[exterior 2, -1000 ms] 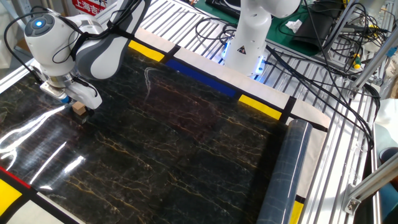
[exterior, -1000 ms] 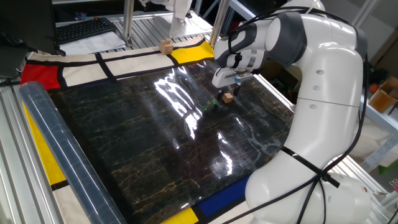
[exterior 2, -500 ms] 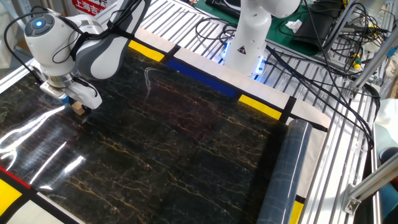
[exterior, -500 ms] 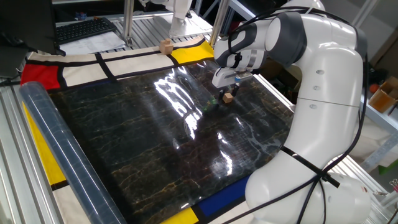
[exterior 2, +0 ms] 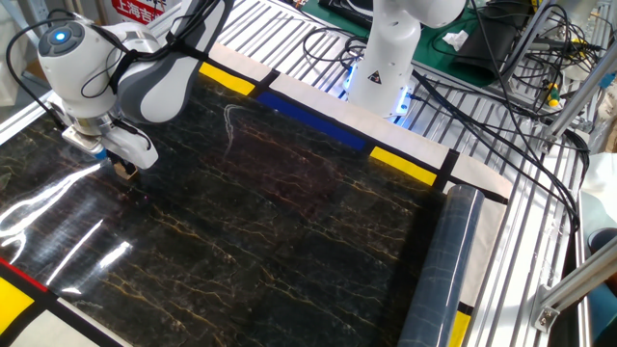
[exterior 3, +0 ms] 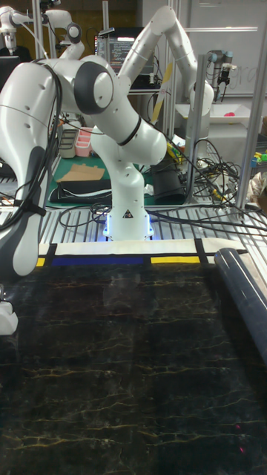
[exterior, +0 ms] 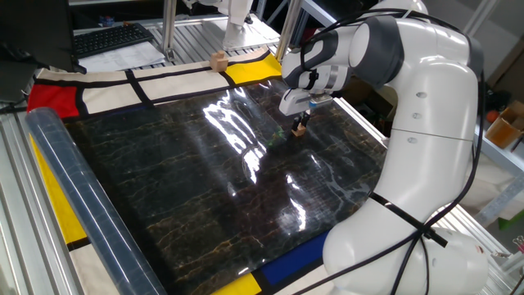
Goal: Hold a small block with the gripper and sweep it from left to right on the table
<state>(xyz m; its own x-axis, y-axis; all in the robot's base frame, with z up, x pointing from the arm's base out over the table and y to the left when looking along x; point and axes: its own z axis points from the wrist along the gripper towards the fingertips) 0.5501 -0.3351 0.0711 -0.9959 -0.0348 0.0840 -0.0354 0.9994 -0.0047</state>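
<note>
Block (exterior: pixel 300 128), small and tan, sits on the table (exterior: pixel 205 197) near its yellow-panelled far corner, between the open jaws of the gripper (exterior: pixel 300 123). A paler cube (exterior: pixel 218 61) rests apart on the cloth border.

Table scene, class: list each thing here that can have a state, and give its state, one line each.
Gripper: lowered to the table, open around the small block.
Small block: between the open fingers, at the table surface.
Larger cube: resting on the cloth edge, untouched.
Plastic roll: lying along the table edge.
</note>
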